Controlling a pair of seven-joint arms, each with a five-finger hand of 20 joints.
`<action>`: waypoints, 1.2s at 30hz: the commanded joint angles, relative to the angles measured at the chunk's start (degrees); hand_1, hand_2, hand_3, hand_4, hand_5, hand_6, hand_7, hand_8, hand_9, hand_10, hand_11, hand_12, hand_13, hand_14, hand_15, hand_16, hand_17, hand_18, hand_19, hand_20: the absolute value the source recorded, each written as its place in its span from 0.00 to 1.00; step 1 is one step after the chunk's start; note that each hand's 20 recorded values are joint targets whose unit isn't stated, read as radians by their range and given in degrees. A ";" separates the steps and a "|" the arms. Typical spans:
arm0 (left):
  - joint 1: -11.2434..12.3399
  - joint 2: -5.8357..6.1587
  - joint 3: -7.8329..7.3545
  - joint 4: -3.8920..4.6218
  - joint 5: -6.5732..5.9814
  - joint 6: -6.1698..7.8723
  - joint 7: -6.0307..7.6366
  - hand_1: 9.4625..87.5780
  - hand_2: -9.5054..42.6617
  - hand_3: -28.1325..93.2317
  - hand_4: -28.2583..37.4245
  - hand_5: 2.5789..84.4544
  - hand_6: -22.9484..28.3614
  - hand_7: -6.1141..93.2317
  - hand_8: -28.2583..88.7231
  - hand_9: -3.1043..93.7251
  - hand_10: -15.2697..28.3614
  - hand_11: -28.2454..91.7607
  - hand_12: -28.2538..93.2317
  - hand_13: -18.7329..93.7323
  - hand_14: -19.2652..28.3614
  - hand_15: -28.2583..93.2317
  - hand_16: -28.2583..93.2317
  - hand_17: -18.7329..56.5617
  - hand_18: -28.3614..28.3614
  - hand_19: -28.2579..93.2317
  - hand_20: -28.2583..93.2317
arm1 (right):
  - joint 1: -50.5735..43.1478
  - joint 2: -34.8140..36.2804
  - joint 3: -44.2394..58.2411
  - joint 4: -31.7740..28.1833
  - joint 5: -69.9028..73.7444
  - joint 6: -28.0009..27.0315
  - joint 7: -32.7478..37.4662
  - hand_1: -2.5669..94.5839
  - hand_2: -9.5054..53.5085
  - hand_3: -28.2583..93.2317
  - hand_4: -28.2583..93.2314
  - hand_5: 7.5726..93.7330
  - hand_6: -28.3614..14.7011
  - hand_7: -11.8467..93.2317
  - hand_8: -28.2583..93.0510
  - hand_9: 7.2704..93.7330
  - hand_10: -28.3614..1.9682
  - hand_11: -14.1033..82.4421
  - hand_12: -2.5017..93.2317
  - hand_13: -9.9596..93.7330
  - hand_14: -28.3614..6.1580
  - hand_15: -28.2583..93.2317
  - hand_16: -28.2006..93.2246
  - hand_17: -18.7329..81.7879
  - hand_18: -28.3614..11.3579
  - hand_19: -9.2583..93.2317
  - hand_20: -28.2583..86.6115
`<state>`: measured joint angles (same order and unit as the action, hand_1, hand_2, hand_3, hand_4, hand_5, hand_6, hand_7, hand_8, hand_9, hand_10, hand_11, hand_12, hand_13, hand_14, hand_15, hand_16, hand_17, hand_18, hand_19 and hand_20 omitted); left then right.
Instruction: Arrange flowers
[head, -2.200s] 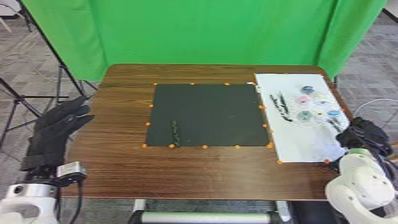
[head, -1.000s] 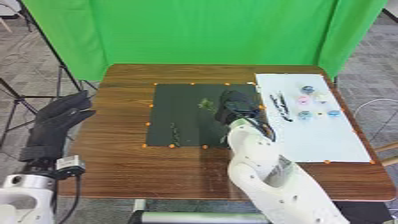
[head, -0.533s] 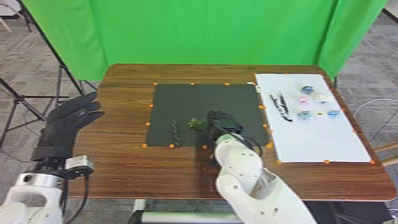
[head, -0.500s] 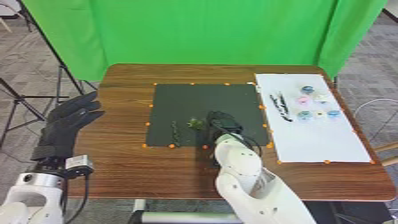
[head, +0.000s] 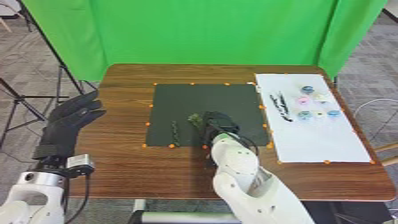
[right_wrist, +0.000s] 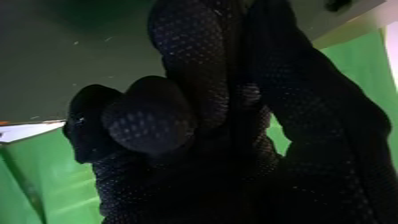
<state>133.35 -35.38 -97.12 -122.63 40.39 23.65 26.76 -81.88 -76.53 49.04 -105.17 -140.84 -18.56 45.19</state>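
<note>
Now the leafy sprig has reached the black mat, at the left edge of the curled right robot hand pinching it. Placement near the stem farther left seems close.

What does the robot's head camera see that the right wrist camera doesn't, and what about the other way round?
Head view: the left hand, a leafy green sprig, a thin green strand, and little pink and blue pieces on a white sheet.

Right wrist view: tiny pale dots close up on the glove of the right hand.

Both: that right hand, the green curtain and the dark mat.
</note>
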 joint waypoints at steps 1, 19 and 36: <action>1.18 -0.11 -0.57 -0.30 0.31 -0.18 -0.11 0.24 0.24 0.90 0.12 0.40 0.58 0.26 0.14 0.36 0.77 0.50 0.32 0.36 0.91 0.71 0.14 0.09 0.86 0.66 0.32 | 0.77 1.01 -1.50 -0.38 -1.44 0.36 0.97 0.49 0.00 0.80 0.03 0.90 0.59 0.34 0.33 0.92 0.47 0.54 0.28 0.89 0.60 0.80 0.42 0.76 0.23 1.00 0.56; 4.23 0.06 -2.76 -1.25 -0.10 0.94 0.37 0.24 0.24 0.90 0.12 0.40 0.58 0.26 0.14 0.36 0.77 0.50 0.32 0.36 0.92 0.71 0.14 0.09 0.86 0.66 0.32 | 2.67 3.00 -2.68 -3.55 0.88 -0.06 1.88 0.41 0.00 0.82 0.05 0.89 0.59 0.40 0.15 0.89 0.44 0.59 0.27 0.88 0.59 0.81 0.41 0.75 0.22 1.00 0.54; 6.14 0.41 -4.35 -2.02 -0.38 1.39 0.29 0.23 0.22 0.91 0.11 0.41 0.58 0.26 0.14 0.36 0.76 0.50 0.32 0.36 0.91 0.71 0.14 0.09 0.86 0.66 0.31 | 8.57 16.22 -0.11 -4.84 4.06 10.05 2.95 0.38 0.03 0.82 0.06 0.79 0.51 0.29 0.14 0.82 0.34 0.42 0.21 0.83 0.50 0.80 0.40 0.71 0.18 1.00 0.50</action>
<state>139.83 -35.32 -102.00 -124.42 40.18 24.80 27.15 -76.26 -66.69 44.23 -112.69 -136.35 -11.35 47.28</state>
